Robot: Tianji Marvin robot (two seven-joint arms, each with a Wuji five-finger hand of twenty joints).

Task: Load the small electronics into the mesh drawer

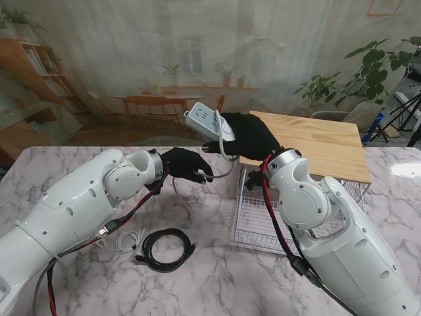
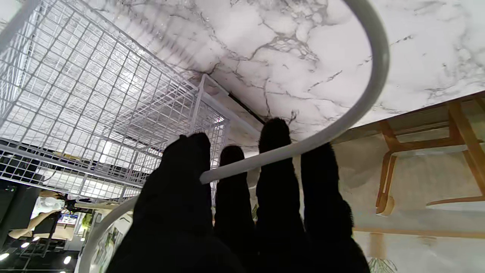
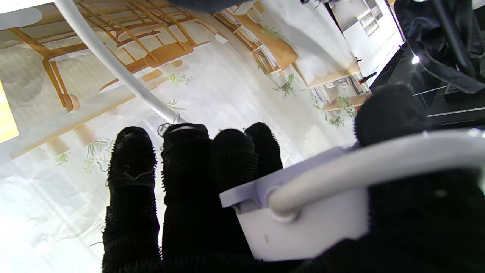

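Right hand [image 1: 253,135] held the white power strip [image 1: 205,123] aloft, fingers wrapped around its end, long axis running away toward the robot's left. Left hand [image 1: 186,164] was closing on its white cord [image 2: 352,121] with thumb and fingers. Mesh drawer [image 1: 258,220] sat pulled out nearer the right arm, looked empty. Black cable coil [image 1: 164,249] lay on the table.

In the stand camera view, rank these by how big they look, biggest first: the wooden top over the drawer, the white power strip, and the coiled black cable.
1. wooden top, clearly largest.
2 and 3. coiled black cable and white power strip look alike; the right hand covers part of the strip and holds it raised nearer the camera, so I won't rank them.
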